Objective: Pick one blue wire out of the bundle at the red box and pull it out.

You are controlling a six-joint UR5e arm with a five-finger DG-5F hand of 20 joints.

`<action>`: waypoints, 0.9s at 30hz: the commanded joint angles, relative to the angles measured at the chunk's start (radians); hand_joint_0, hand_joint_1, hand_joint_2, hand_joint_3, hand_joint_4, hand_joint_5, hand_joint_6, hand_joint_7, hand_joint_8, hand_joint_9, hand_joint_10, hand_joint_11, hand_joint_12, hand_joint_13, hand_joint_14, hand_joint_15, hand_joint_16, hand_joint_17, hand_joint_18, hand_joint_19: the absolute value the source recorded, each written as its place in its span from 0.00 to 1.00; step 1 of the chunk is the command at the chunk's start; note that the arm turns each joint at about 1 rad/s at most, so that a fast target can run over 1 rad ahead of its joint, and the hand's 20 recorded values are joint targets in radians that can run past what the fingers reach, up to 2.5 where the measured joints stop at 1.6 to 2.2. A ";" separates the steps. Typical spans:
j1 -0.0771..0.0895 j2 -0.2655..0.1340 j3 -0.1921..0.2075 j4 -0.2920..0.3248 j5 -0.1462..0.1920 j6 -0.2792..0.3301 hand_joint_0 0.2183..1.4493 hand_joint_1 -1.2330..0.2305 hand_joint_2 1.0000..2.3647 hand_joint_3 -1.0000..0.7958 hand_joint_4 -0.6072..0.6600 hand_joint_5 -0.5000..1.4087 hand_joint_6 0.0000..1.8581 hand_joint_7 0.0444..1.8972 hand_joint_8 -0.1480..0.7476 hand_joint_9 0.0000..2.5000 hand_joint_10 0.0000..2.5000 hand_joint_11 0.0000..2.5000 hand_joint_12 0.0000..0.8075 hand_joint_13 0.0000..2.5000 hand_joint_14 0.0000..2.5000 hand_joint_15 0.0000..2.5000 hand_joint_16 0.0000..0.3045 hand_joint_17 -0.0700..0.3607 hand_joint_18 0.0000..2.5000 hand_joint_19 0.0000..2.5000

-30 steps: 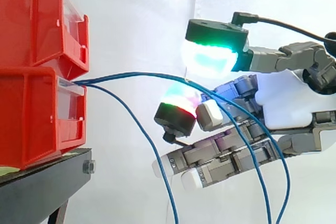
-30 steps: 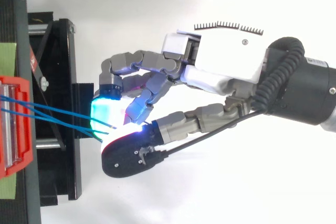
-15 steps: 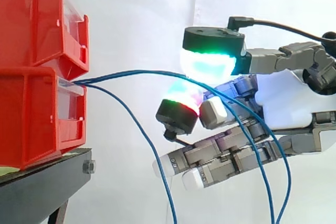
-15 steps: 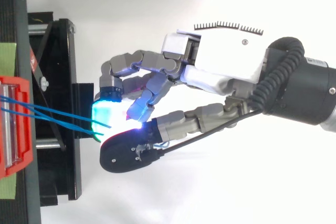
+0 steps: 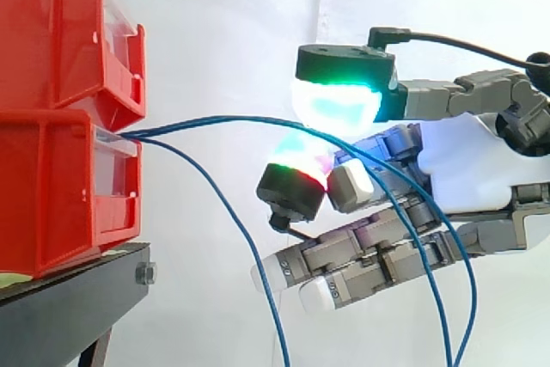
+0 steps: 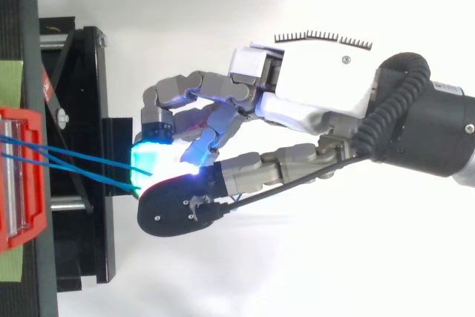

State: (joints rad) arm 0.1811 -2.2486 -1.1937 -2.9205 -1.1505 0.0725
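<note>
Where the work begins at the left of the side view, two red bins are stacked, the upper red bin [image 5: 51,32] seated on the lower red bin [image 5: 51,186], both carried by a black stand [image 5: 60,307] before a white curtain [image 5: 232,23]. The blue wires [image 5: 142,133] leave the clear front of the lower red bin as a tight bundle and part just outside it. One low strand [image 5: 232,221] sags away and runs down out of the bottom edge of the view, touching nothing of the robot. The upper strands [image 5: 232,119] arch level to the right, well clear of the stand.

At the centre, these upper strands pass between the glowing thumb pad [image 5: 335,105] above and a glowing finger pad [image 5: 296,165] below. The two pads are closed toward each other on the strands in a pinch. Whether one strand or both is caught cannot be told. In the top view the wires [image 6: 82,161] run from the bin [image 6: 22,176] straight into the glow of the pads.

Further right, the remaining fingers [image 5: 369,259] lie half curled beneath, holding nothing. Two strands fall across them and leave the bottom edge. The hand [image 5: 481,169] comes in level from the right edge, fingers pointing toward the bins.
</note>
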 commanded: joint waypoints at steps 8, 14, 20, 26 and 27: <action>0.000 0.000 0.000 0.001 0.000 0.000 0.23 0.45 0.01 0.42 0.64 0.24 0.32 0.76 0.47 0.43 0.01 0.27 0.50 0.18 0.00 0.08 0.21 0.50 0.14 0.17; 0.000 0.000 0.000 0.001 0.000 0.000 0.23 0.46 0.01 0.44 0.65 0.24 0.31 0.76 0.49 0.43 0.01 0.26 0.53 0.18 0.00 0.08 0.23 0.53 0.15 0.17; 0.000 0.000 -0.001 0.001 0.000 0.000 0.25 0.44 0.01 0.45 0.65 0.24 0.31 0.76 0.50 0.43 0.01 0.25 0.54 0.19 0.00 0.08 0.24 0.54 0.15 0.16; 0.000 0.000 0.000 0.003 0.000 0.000 0.27 0.39 0.01 0.47 0.64 0.24 0.33 0.73 0.49 0.44 0.01 0.26 0.53 0.19 0.00 0.08 0.23 0.53 0.16 0.16; 0.000 0.000 0.000 0.003 0.000 0.000 0.27 0.39 0.01 0.47 0.64 0.24 0.33 0.73 0.49 0.44 0.01 0.26 0.53 0.19 0.00 0.07 0.23 0.53 0.16 0.16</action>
State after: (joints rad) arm 0.1810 -2.2488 -1.1938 -2.9178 -1.1505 0.0721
